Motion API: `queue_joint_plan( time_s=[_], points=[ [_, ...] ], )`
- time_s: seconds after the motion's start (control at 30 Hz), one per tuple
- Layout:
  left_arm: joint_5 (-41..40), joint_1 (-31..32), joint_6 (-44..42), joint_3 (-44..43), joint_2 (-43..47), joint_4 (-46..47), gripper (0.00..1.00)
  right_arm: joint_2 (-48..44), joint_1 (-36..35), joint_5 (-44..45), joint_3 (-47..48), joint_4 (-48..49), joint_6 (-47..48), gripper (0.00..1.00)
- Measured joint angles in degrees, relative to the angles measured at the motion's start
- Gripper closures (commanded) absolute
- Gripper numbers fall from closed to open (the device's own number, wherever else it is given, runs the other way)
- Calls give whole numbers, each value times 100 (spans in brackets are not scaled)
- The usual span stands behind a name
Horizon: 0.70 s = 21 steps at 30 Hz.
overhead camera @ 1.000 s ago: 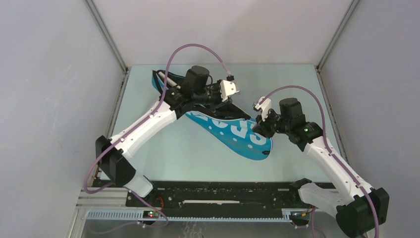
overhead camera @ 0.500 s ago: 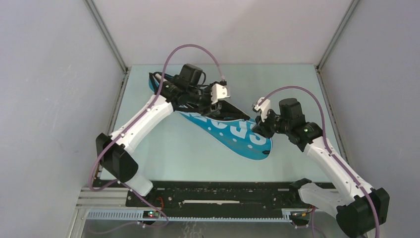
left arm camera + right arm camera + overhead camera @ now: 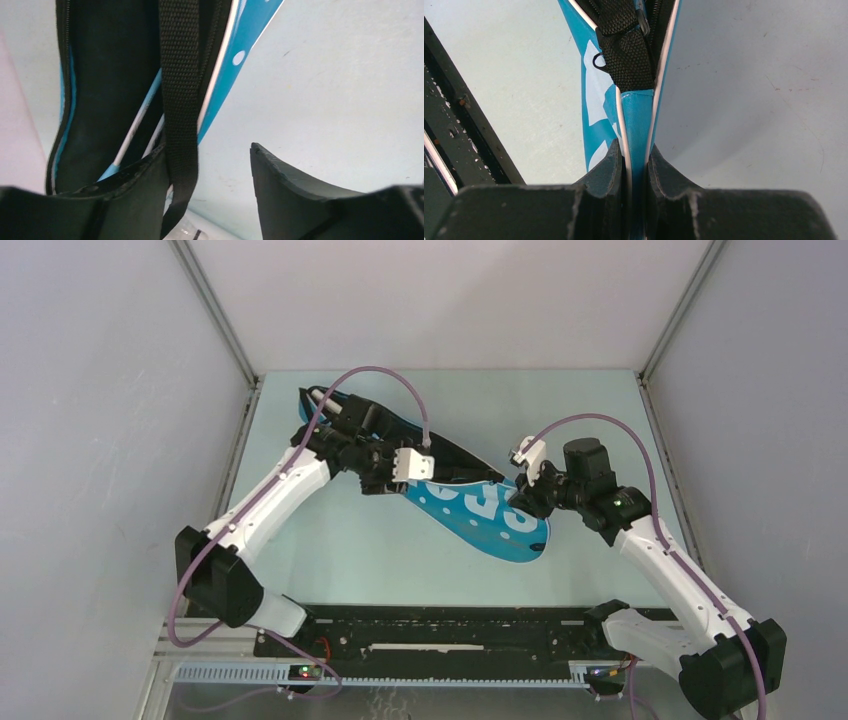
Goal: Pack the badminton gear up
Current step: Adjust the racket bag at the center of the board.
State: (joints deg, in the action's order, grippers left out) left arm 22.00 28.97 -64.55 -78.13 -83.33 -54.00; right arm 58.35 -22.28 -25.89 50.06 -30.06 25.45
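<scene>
bag: blue fabric racket bag with white lettering, lying aslant on the pale table, its zip mouth open.
right tool: clenched on the bag's blue end seam, likely to anchor it.
left tool: jaws apart, empty, beside the black webbing strap.

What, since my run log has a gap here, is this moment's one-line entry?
left gripper: open, beside black webbing strap | right gripper: shut on edge of blue white-lettered racket bag
</scene>
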Motion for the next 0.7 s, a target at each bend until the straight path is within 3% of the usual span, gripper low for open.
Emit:
queue_joint_plan(
  time_s=[0.27,0.33,0.47,0.7],
  points=[
    [-433,-120,-219,9,-2,339,66,0,0,-15,-4,11,4,100],
    [-494,-127,-251,9,-11,424,67,0,0,-15,-4,13,4,100],
    [-531,-127,-291,-2,-83,503,51,0,0,-15,-4,11,4,100],
    [-527,-127,-348,-22,-308,431,71,0,0,-15,-4,11,4,100]
  ],
)
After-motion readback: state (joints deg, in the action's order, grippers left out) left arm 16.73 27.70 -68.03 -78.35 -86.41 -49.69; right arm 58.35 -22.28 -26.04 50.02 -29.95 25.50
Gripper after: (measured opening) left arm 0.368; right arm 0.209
